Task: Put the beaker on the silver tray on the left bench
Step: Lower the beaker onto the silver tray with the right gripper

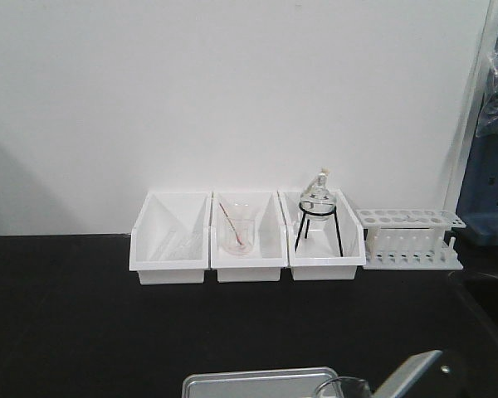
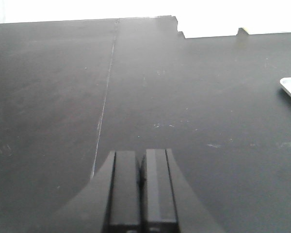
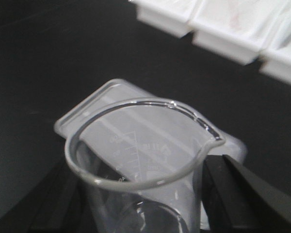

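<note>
beaker (image 3: 136,104) is seen clamped in the right gripper (image 3: 140,194), one black jaw against the glass on each side. it's held upright, with the pour lip off to the right in the wrist view. printed scale marks can be made out on the far wall, and nothing coloured is seen inside.

right behind and under it the silver tray (image 3: 85,114) is seen, rounded corner and low rim showing past the glass. in the front view only the beaker's rim is caught at the bottom edge, over the tray's right end. whether the base is actually touching the tray can't be told, since the bottom is cut off in both views.

the tray is laid on the matte black top of the left bench (image 1: 83,315). the left gripper (image 2: 141,194) is seen low over bare worktop with its jaws pressed together and nothing between them.

further back, three white bins (image 1: 170,240) are lined up touching along the wall. a clear beaker with a reddish rod (image 1: 238,228) is seen in the middle one and a round flask on a black tripod (image 1: 318,207) in the right one. a white test tube rack (image 1: 411,239) is parked just beside them.
</note>
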Robot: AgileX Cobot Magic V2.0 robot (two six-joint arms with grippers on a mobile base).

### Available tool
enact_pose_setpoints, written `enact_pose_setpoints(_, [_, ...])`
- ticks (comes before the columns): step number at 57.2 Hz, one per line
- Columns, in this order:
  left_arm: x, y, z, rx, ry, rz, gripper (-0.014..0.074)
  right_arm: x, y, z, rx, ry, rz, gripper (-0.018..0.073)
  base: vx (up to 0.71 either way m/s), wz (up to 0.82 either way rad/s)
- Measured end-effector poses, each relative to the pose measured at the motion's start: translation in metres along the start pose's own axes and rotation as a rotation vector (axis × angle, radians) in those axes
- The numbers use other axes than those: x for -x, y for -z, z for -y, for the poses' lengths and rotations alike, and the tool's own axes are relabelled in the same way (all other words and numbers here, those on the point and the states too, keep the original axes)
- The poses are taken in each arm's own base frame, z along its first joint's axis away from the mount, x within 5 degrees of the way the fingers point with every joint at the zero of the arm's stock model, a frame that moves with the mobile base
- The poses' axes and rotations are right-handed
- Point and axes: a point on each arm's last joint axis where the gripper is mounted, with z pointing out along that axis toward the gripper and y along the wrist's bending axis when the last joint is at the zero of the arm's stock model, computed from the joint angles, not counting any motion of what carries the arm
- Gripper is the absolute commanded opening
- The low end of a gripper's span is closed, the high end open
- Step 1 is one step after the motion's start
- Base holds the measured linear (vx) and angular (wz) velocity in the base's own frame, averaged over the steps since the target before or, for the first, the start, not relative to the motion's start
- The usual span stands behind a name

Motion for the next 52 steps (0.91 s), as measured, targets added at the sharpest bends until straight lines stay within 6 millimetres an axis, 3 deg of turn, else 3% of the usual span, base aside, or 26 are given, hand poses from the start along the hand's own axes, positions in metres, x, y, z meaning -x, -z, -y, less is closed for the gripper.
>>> enact_pose_setpoints(11, [0.000,0.000,0.000,0.000,0.000,0.000,0.0001,-0.007,-0.053,0.024,0.178,-0.074,0.115,-0.0003,0.00,0.00])
enact_pose_setpoints(19, [0.000,0.000,0.000,0.000,0.000,0.000,0.0001,-0.012,-0.082,0.040,0.148,-0.037,0.220,-0.0003,0.00,0.00])
enact_pose_setpoints(28, [0.000,0.000,0.000,0.000,0.000,0.000,0.0001,-0.026,-0.117,0.053,0.101,-0.013,0.215,-0.0003,0.00,0.00])
enact_pose_setpoints(41, [0.000,0.000,0.000,0.000,0.000,0.000,0.0001,-0.051,-0.149,0.060,0.101,0.007,0.150,-0.0003,0.00,0.00])
enact_pose_setpoints(52, [0.000,0.000,0.000,0.000,0.000,0.000,0.0001,-0.067,-0.161,0.059,0.125,-0.021,0.149,0.0002,0.00,0.00])
